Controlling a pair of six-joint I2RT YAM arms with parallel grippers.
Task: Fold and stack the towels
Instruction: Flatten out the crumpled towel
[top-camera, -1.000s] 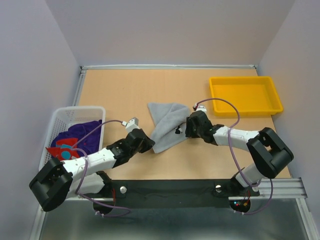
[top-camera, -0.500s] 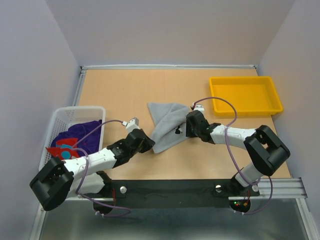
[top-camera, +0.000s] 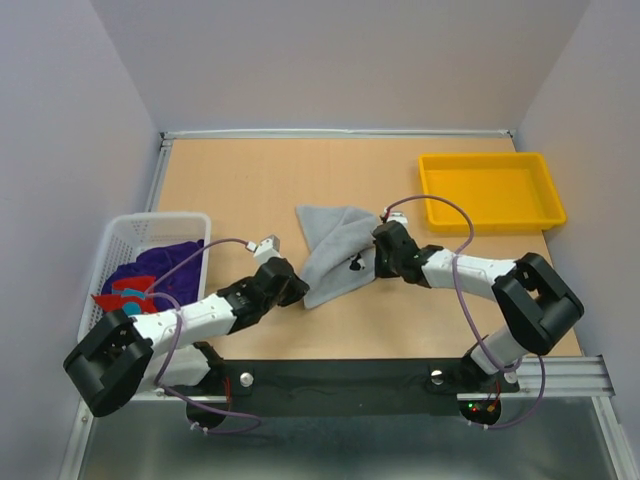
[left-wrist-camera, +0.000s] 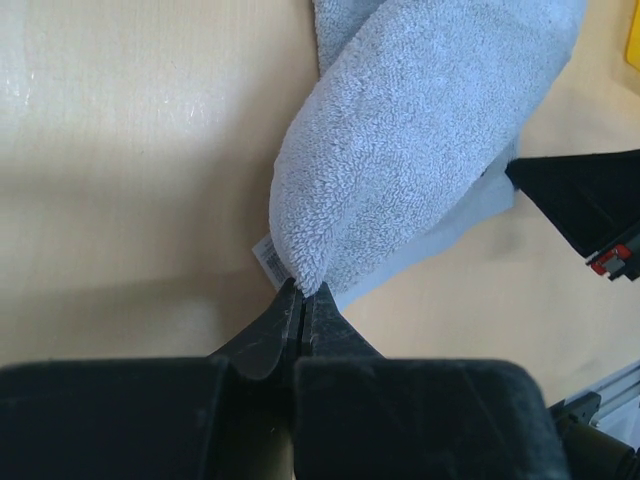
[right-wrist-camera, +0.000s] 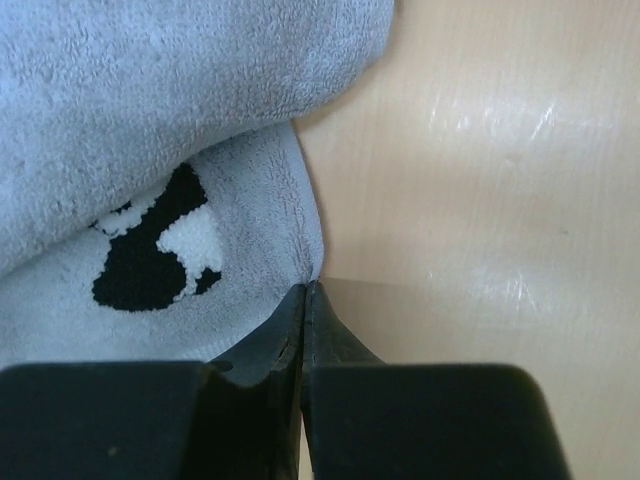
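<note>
Two claws are clamped on one grey towel (top-camera: 335, 248), which lies rumpled on the table (top-camera: 240, 180) between them. The left claw (left-wrist-camera: 300, 292) has its jaws pressed together on the cloth's near corner. A small white label (left-wrist-camera: 265, 255) pokes out just left of its tips, and the towel's folded bulk spreads ahead of it. The right claw (right-wrist-camera: 305, 290) is likewise closed, its tips nipping the hem. A black-and-white mark (right-wrist-camera: 150, 250) sits on the cloth just ahead and left of it, and bare tabletop lies to its right. Well to the left of the left claw, a white basket (top-camera: 150, 217) holds the purple towels (top-camera: 165, 262) and the red towel (top-camera: 105, 299). A yellow tray (top-camera: 490, 195) sits well apart, beyond and to the right of the right claw.
</note>
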